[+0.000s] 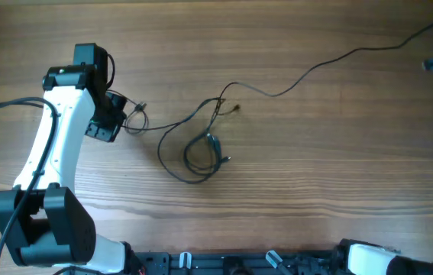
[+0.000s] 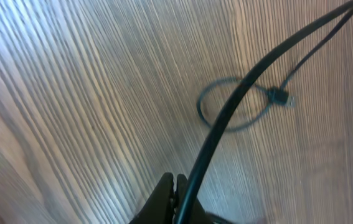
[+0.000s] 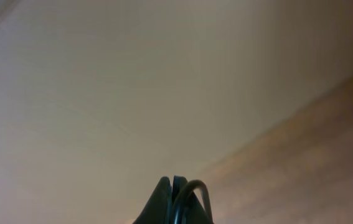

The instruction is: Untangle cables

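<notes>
The cables [image 1: 201, 145] are thin black strands knotted into loose loops at the table's middle. One long strand [image 1: 338, 57] trails off to the far right, and a separate plug end [image 1: 430, 65] lies at the far right. My left gripper [image 1: 121, 114] hangs at the tangle's left end, shut. In the left wrist view its jaws [image 2: 174, 183] are pressed together and a black strand [image 2: 238, 99] rises from beside them toward the top right. It crosses a small loop with a plug [image 2: 280, 96] on the wood. My right gripper [image 3: 172, 182] is shut on a thin black strand, facing a pale wall.
The right arm's base is at the table's near right edge, far from the tangle. The left arm's white link [image 1: 56, 145] and base [image 1: 44, 229] fill the near left. A mounting rail [image 1: 231, 263] runs along the near edge.
</notes>
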Controlling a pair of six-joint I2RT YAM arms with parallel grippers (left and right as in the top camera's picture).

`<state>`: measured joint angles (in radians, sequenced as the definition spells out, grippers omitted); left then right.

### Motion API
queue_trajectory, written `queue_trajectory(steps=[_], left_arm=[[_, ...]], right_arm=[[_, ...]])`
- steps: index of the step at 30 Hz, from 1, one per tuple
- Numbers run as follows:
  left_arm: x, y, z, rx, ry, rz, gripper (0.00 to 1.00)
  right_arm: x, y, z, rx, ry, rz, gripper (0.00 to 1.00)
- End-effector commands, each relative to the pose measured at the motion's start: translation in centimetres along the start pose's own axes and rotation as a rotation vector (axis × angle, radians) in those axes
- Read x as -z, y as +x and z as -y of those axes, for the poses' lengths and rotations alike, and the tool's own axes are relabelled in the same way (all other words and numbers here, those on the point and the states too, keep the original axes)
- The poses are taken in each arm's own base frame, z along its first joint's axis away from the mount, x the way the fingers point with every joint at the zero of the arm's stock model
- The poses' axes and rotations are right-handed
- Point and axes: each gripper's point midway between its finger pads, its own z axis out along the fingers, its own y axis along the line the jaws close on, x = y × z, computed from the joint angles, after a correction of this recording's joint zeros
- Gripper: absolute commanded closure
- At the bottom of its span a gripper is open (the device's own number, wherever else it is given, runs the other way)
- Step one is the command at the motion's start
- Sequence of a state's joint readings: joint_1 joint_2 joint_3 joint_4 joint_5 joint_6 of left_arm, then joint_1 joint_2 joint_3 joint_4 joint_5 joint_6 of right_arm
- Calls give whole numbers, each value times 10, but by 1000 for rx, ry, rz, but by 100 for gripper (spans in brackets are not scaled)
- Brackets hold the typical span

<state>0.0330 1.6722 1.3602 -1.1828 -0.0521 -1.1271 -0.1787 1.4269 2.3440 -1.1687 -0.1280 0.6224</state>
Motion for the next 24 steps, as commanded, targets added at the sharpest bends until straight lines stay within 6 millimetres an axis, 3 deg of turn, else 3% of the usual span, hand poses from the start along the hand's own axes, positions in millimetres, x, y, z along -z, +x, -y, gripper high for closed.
queue_trajectory(steps=[1,5,10,15,19,24], left_arm=[[-4,10,1,-23,5,-59,96],[-3,16,3,-39,6,-66,96],[-2,34,11,-102,15,-67,82],[-2,36,17,-163,7,32,78],[-1,37,18,-174,4,46,55],[-1,42,18,-187,4,29,37]], right_arm=[[-17,13,19,5,77,-61,95],[-26,30,32,-7,129,-136,95],[-22,47,43,-16,177,-210,96],[-18,60,65,-15,283,-256,95],[-16,65,86,-4,394,-268,95],[-25,78,99,-5,450,-334,82]])
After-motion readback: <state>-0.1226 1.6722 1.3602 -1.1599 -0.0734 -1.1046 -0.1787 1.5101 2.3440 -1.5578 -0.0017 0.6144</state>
